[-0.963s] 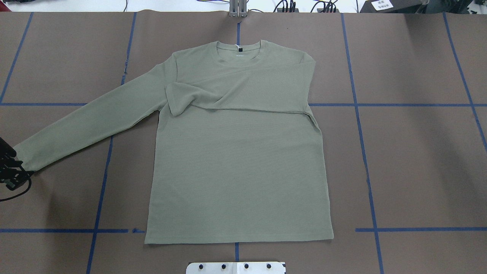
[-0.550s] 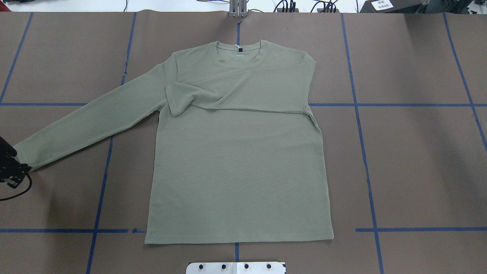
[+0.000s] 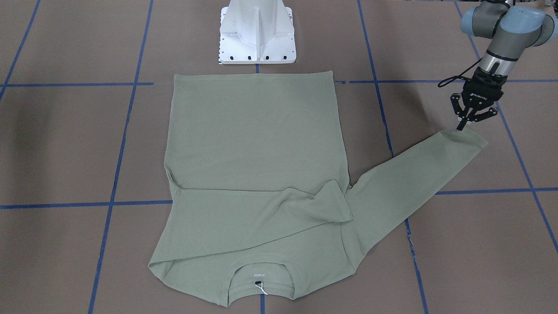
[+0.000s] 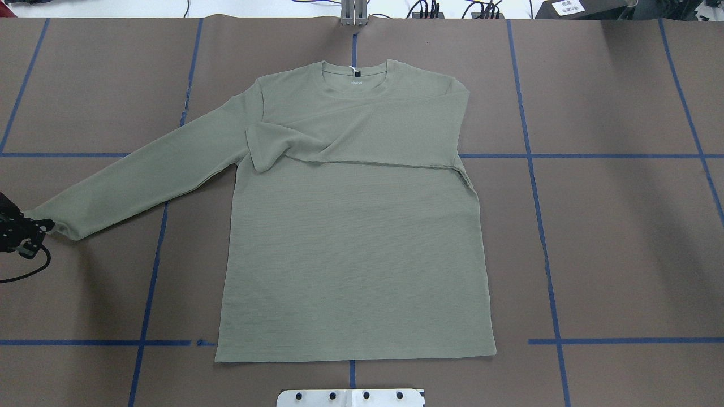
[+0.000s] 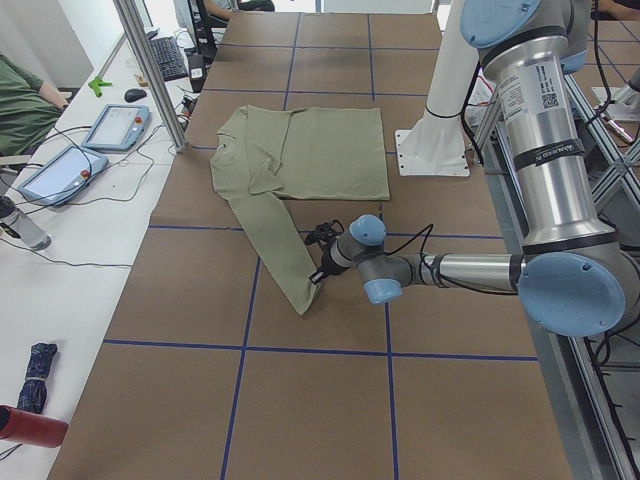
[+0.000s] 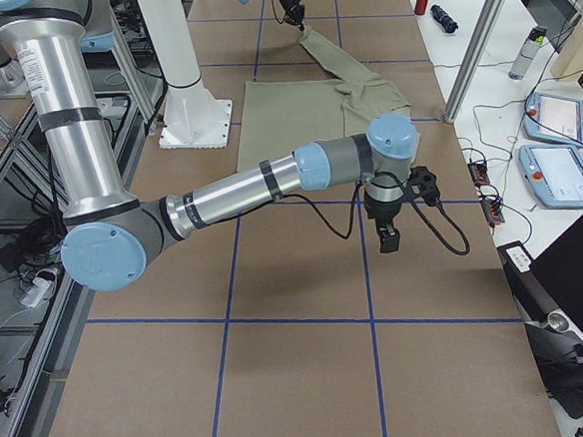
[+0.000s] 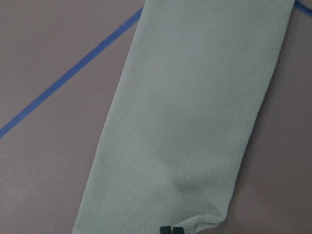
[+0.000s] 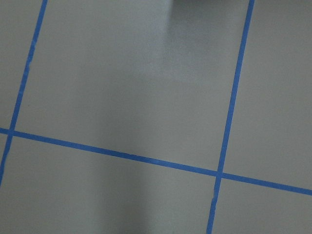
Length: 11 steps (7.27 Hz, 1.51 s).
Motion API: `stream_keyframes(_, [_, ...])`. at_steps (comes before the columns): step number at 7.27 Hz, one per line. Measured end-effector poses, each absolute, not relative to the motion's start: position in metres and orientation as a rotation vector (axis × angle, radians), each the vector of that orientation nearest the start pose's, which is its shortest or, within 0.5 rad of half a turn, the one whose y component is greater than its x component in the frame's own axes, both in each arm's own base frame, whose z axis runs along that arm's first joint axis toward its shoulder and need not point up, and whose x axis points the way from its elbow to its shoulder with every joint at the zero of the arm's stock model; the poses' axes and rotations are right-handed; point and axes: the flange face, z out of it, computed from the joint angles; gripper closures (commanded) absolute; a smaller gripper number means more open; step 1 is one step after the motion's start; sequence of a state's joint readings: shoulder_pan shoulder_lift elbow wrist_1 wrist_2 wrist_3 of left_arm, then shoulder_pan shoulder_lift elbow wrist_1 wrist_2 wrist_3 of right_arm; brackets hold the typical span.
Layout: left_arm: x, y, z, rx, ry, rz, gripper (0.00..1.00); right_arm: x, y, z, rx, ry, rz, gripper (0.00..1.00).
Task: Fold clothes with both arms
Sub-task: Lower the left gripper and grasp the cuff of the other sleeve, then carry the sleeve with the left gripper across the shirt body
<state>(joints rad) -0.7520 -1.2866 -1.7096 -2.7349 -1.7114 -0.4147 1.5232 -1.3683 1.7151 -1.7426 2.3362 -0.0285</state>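
Note:
The sage-green long-sleeve shirt (image 4: 356,254) lies flat on the brown table, collar away from the robot. One sleeve (image 4: 350,135) is folded across the chest. The other sleeve (image 4: 141,175) stretches out to the overhead view's left. My left gripper (image 4: 44,226) is shut on that sleeve's cuff (image 3: 464,137), low at the table; the front view shows its tips (image 3: 461,127) pinched at the cuff's corner. The left wrist view shows the sleeve (image 7: 195,97) puckered at the fingertips (image 7: 168,229). My right gripper (image 6: 386,237) hovers over bare table beside the shirt (image 6: 295,118); I cannot tell if it is open.
The white pedestal base (image 3: 257,30) stands at the shirt's hem side. Blue tape lines (image 4: 543,226) grid the brown table. A metal post (image 4: 353,14) stands at the far edge. Tablets (image 5: 110,125) and cables lie on the white side table.
My left gripper has closed on the cuff and moved forward and slightly up with it. The cuff has shifted slightly toward the shirt. The rest of the shirt has not moved.

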Motion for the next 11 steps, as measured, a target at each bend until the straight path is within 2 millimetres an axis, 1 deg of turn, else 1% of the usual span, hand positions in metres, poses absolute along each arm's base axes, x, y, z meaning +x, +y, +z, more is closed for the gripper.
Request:
stream_keyframes(1, [0.215,-0.385,0.572,0.796,0.749,0.335,1.0,0.037,-0.567,0.499,0.158,-0.766,-0.139,0.0])
stream_keyframes(2, [0.224,-0.409,0.546,0.812,0.809,0.234,1.0,0.037,-0.567,0.5,0.157,-0.766,-0.138,0.0])
stream_keyframes(3, [0.241,-0.435,0.514,0.812,0.867,0.143,1.0,0.037,-0.567,0.501,0.155,-0.766,-0.137,0.0])
stream_keyframes(4, [0.266,-0.467,0.47,0.791,0.912,0.064,1.0,0.037,-0.566,0.502,0.153,-0.766,-0.136,0.0])
stream_keyframes(5, [0.296,-0.5,0.416,0.76,0.939,0.0,1.0,0.037,-0.565,0.503,0.151,-0.766,-0.135,0.0])
stream_keyframes(6, [0.326,-0.531,0.354,0.717,0.958,-0.064,1.0,0.038,-0.565,0.505,0.149,-0.766,-0.134,0.0])
stream_keyframes(7, [0.355,-0.557,0.289,0.664,0.981,-0.136,1.0,0.038,-0.564,0.506,0.147,-0.766,-0.134,0.0])
stream_keyframes(8, [0.386,-0.574,0.232,0.609,1.017,-0.209,1.0,0.038,-0.564,0.506,0.146,-0.765,-0.133,0.0])
stream_keyframes(9, [0.418,-0.579,0.184,0.568,1.064,-0.258,1.0,0.038,-0.564,0.506,0.146,-0.765,-0.133,0.0])
stream_keyframes(10, [0.452,-0.575,0.143,0.547,1.108,-0.289,1.0,0.038,-0.563,0.507,0.144,-0.764,-0.132,0.0])
stream_keyframes(11, [0.493,-0.562,0.11,0.548,1.133,-0.309,1.0,0.038,-0.562,0.509,0.142,-0.764,-0.132,0.0])
